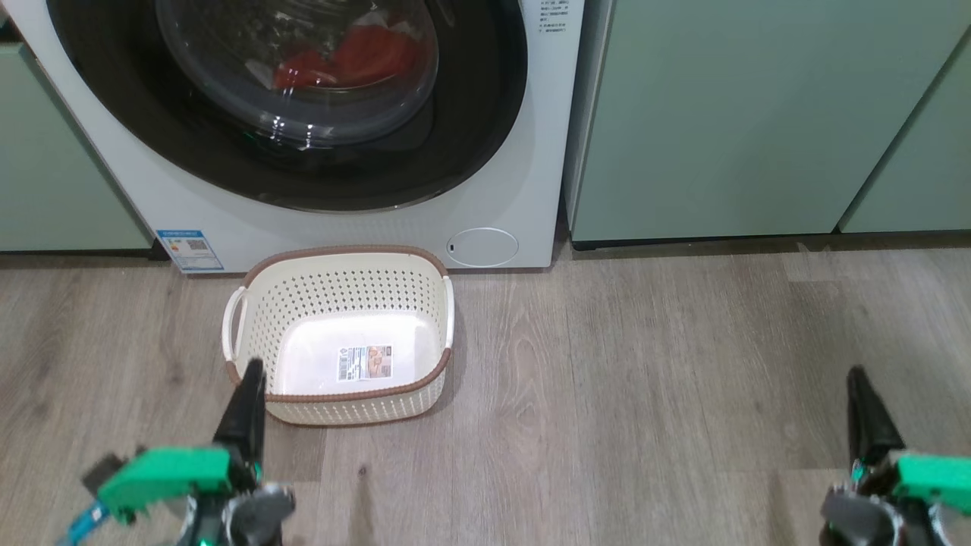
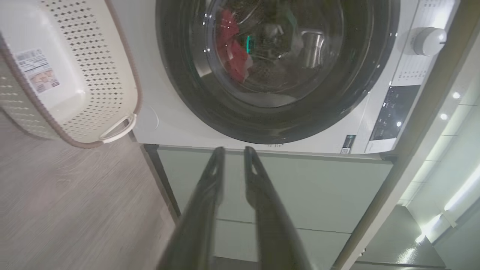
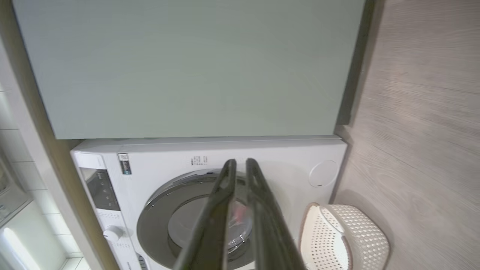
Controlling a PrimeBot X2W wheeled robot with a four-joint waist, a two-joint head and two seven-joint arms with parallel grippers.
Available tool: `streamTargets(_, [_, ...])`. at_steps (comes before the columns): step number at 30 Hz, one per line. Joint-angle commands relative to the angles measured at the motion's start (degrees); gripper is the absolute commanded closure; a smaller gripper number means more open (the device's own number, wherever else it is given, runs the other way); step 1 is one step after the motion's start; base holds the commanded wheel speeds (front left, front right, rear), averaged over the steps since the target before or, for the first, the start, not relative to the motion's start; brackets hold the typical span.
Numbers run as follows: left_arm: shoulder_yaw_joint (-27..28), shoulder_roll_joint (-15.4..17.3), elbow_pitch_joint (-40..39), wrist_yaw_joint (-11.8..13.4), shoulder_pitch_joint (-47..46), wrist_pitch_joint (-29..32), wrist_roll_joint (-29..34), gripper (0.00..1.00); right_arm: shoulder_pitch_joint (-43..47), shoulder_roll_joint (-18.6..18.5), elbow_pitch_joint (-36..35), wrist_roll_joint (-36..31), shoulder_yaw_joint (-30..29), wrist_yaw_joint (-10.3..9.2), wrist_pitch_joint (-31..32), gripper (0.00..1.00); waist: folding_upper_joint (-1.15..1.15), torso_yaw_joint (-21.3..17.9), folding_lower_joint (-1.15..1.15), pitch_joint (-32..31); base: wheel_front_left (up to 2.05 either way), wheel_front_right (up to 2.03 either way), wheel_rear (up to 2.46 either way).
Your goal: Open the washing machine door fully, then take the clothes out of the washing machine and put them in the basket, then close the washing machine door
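The white washing machine (image 1: pixel 516 189) stands ahead with its black-rimmed door (image 1: pixel 470 114) lying flat against the front. Red clothes (image 1: pixel 364 57) show through the clear window, and again in the left wrist view (image 2: pixel 234 56). The cream basket (image 1: pixel 341 250) sits on the floor just in front of the machine, with nothing in it but a label. My left gripper (image 1: pixel 250 371) hangs low by the basket's near left corner, fingers almost together and holding nothing (image 2: pixel 234 150). My right gripper (image 1: pixel 857 375) is far to the right over the floor, fingers nearly touching and holding nothing (image 3: pixel 240 162).
Pale green cabinets (image 1: pixel 758 114) flank the machine on the right, and another cabinet (image 1: pixel 45 167) on the left. A small round white flap (image 1: pixel 482 246) sits at the machine's lower right. Wood-look floor (image 1: pixel 645 379) stretches between the basket and my right gripper.
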Motion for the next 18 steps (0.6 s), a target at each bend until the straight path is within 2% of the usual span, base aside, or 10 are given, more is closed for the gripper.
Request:
streamTargets(1, [0.0,-0.1,0.7,0.0,0.4,0.0,0.0,0.00,0.3,0.0,0.7,0.0,0.1,0.00,0.0,0.00,0.00,0.0,0.00,0.0,0.00,0.00,0.00])
streamTargets(4, [-0.1,-0.4,3.5,0.0,2.8,-0.1,0.0,0.00,1.9,0.0,3.7,0.0,0.2,0.00,-0.1,0.00,0.00,0.0,0.00,0.0,0.00,0.00,0.00])
streamTargets(18, [-0.5,-0.3,2.2,0.0,1.7,-2.4,3.7,0.00,1.2,0.0,2.2,-2.5,1.4,0.00,-2.4,0.00,0.00,0.1,0.00,0.2,0.00,0.00,0.00])
